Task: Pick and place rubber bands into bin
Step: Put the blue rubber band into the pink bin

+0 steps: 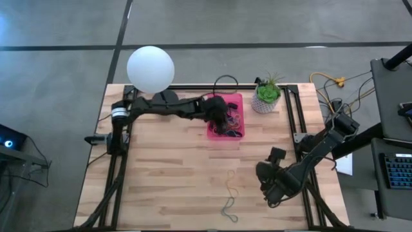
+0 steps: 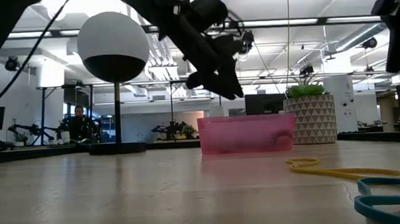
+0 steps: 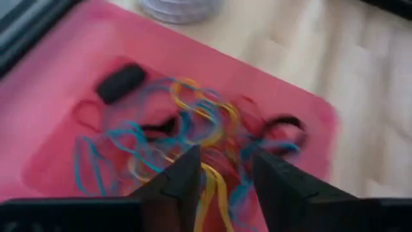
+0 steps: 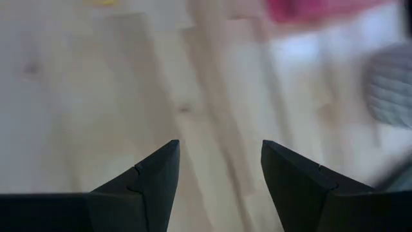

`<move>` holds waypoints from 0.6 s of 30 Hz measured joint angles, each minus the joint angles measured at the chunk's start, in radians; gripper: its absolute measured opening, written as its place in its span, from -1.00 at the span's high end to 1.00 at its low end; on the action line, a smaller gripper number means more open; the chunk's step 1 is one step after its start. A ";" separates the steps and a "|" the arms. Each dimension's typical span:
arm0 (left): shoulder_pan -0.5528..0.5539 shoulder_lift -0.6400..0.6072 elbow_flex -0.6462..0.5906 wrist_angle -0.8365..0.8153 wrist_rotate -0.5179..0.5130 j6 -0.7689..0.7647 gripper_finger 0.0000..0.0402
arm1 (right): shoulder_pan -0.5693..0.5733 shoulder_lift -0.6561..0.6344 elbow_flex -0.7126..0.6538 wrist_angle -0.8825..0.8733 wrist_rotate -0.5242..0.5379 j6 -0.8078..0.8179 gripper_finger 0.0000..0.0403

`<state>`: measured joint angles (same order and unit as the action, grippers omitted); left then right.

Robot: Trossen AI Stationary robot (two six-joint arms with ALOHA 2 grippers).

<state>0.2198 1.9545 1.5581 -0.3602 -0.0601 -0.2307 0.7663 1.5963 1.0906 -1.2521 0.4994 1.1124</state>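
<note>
The left tool point(image 3: 222, 177) hung half open above the small translucent pink plastic bin point(image 1: 226, 136), with a yellow rubber band point(image 3: 215, 193) between its fingers; it might cling there. The right tool point(image 4: 219, 174) stood open and empty.

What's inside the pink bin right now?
The bin holds a tangled pile of rubber bands in blue, yellow, red and black. The left gripper hangs open just above the pile, hiding the bands directly beneath its fingers.

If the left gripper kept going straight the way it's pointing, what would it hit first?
Probably the pile of rubber bands in the bin; the left gripper points down into them, fingers apart.
</note>
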 joint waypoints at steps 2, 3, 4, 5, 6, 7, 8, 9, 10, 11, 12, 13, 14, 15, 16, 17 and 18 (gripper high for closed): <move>-0.028 -0.025 -0.005 -0.056 0.000 0.002 0.34 | -0.001 0.000 -0.007 0.068 -0.031 -0.085 -0.02; -0.044 -0.042 -0.010 -0.106 0.000 0.010 0.31 | -0.001 0.000 -0.010 0.115 -0.044 -0.139 -0.02; -0.065 -0.057 -0.013 -0.142 0.000 0.033 0.30 | -0.001 0.000 -0.014 0.173 -0.057 -0.200 -0.02; -0.086 -0.080 -0.017 -0.171 -0.001 0.063 0.28 | -0.001 0.000 -0.018 0.230 -0.067 -0.262 -0.02; -0.112 -0.098 -0.025 -0.205 -0.004 0.096 0.28 | -0.001 0.000 -0.022 0.284 -0.080 -0.329 -0.02; -0.139 -0.119 -0.031 -0.238 -0.003 0.123 0.28 | -0.001 0.000 -0.029 0.341 -0.084 -0.401 -0.02; -0.174 -0.147 -0.036 -0.267 -0.002 0.136 0.28 | -0.003 0.001 -0.034 0.397 -0.086 -0.474 -0.02; -0.205 -0.167 -0.046 -0.288 -0.001 0.139 0.27 | -0.007 0.002 -0.040 0.448 -0.090 -0.543 -0.02; -0.238 -0.187 -0.058 -0.298 -0.001 0.135 0.27 | -0.013 0.004 -0.049 0.501 -0.098 -0.610 -0.02; -0.269 -0.213 -0.074 -0.303 -0.001 0.127 0.27 | -0.025 0.006 -0.056 0.551 -0.112 -0.666 -0.02; -0.301 -0.236 -0.098 -0.306 -0.001 0.108 0.27 | -0.041 0.008 -0.062 0.597 -0.140 -0.710 -0.02; -0.332 -0.257 -0.120 -0.309 -0.004 0.082 0.27 | -0.057 0.011 -0.070 0.635 -0.171 -0.736 -0.02; -0.364 -0.280 -0.143 -0.307 -0.008 0.049 0.27 | -0.078 0.017 -0.074 0.680 -0.205 -0.750 -0.02; -0.396 -0.304 -0.170 -0.301 -0.021 0.012 0.27 | -0.098 0.025 -0.076 0.716 -0.241 -0.756 -0.02; -0.429 -0.324 -0.199 -0.302 -0.038 -0.031 0.27 | -0.112 0.040 -0.078 0.741 -0.265 -0.761 -0.02; -0.461 -0.343 -0.225 -0.302 -0.062 -0.075 0.27 | -0.124 0.052 -0.078 0.768 -0.287 -0.768 -0.02; -0.494 -0.363 -0.254 -0.292 -0.092 -0.120 0.27 | -0.133 0.068 -0.074 0.785 -0.310 -0.781 -0.02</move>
<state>-0.2740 1.5912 1.3037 -0.6523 -0.1516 -0.3510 0.6329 1.6638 1.0166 -0.4674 0.1896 0.3315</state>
